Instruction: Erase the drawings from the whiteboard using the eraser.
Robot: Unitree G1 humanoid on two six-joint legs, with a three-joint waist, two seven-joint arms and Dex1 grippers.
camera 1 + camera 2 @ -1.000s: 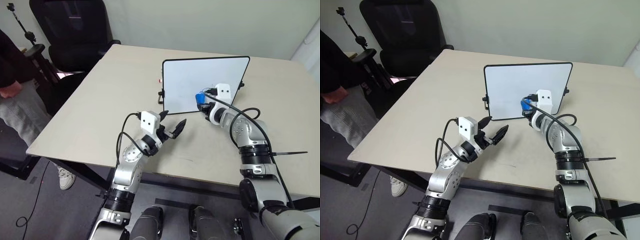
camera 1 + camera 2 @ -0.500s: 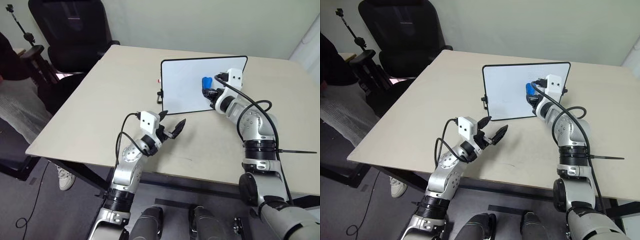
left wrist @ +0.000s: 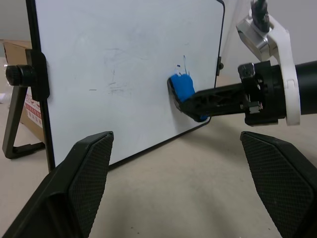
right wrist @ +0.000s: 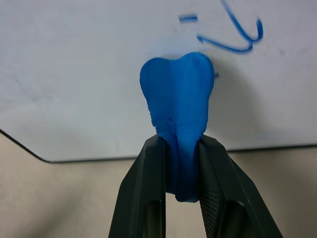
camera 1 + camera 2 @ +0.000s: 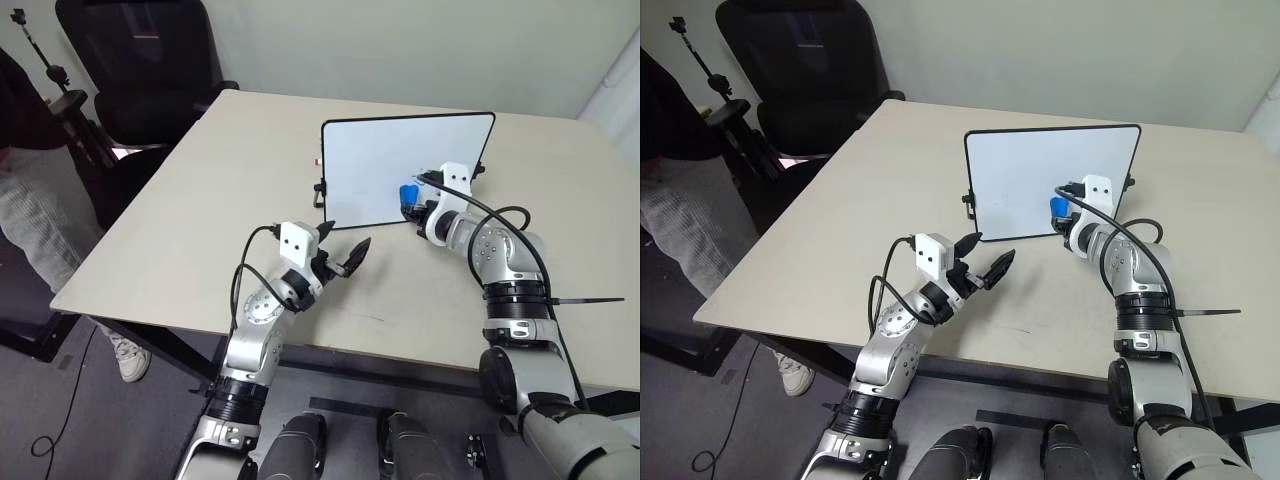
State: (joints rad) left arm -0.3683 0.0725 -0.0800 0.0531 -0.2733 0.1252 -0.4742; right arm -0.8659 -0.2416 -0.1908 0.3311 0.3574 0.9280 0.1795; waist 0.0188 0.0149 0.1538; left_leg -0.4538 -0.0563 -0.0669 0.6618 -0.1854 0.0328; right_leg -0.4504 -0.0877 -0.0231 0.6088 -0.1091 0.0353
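A big tan table (image 5: pixel 200 200) sits in a room with a plain pale wall. A black chair (image 5: pixel 140 60) stands behind its far left corner, and a person (image 5: pixel 30 190) in grey trousers stands at the left side. The whiteboard (image 5: pixel 380 170) stands upright on the table. The right gripper (image 4: pixel 181 168) is squeezed tight on the blue eraser (image 4: pixel 178 109) and presses it against the board's lower right part. A few blue drawings (image 4: pixel 233 37) sit just beside it. The left gripper (image 5: pixel 340 258) hangs wide open, holding nothing, in front of the board.
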